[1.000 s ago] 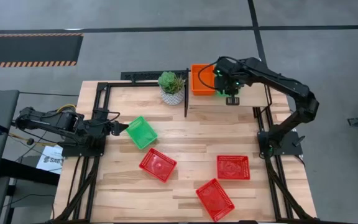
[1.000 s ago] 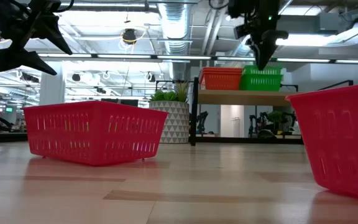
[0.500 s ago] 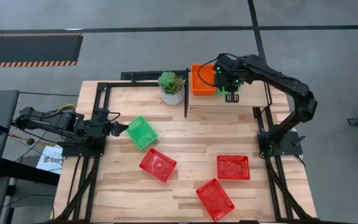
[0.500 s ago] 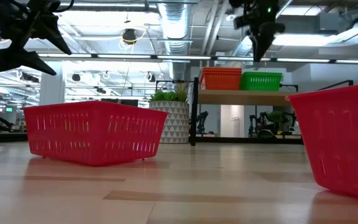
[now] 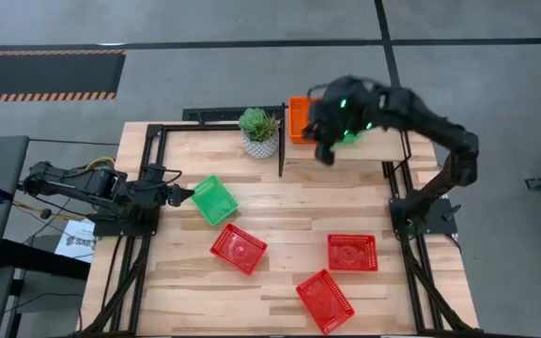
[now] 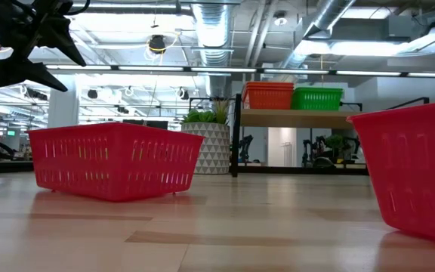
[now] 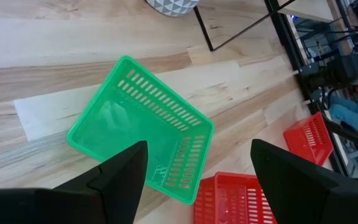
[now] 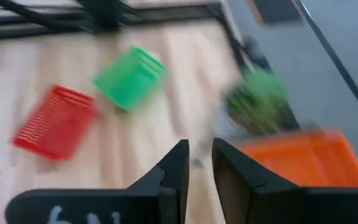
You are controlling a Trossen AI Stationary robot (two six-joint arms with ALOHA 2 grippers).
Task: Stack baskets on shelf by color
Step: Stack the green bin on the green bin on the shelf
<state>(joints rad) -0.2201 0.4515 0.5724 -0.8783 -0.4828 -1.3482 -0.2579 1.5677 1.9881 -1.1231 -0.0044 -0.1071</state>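
An orange basket [image 6: 269,95] and a green basket [image 6: 317,98] stand side by side on the shelf [image 6: 297,117]. In the high view the orange basket [image 5: 299,117] and a bit of the green one show beside my arm. Another green basket [image 5: 214,199] sits on its base on the table, as do three red baskets [image 5: 239,248], [image 5: 352,253], [image 5: 325,300]. My left gripper [image 5: 185,195] hovers open just left of the green table basket [image 7: 142,146]. My right gripper [image 5: 327,145] is raised over the shelf, blurred; its fingers [image 8: 200,146] stand a narrow gap apart, holding nothing.
A plant in a white patterned pot [image 5: 259,131] stands on the table just left of the shelf's black frame leg [image 5: 282,150]. Bare wood lies between the shelf and the red baskets. Black frame rails run along the table's left and right sides.
My right gripper has risen from just above the green basket on the shelf, out of the low view's top. It has swung toward the table's left, over the shelf toward the orange basket. The baskets and my left arm have stayed still.
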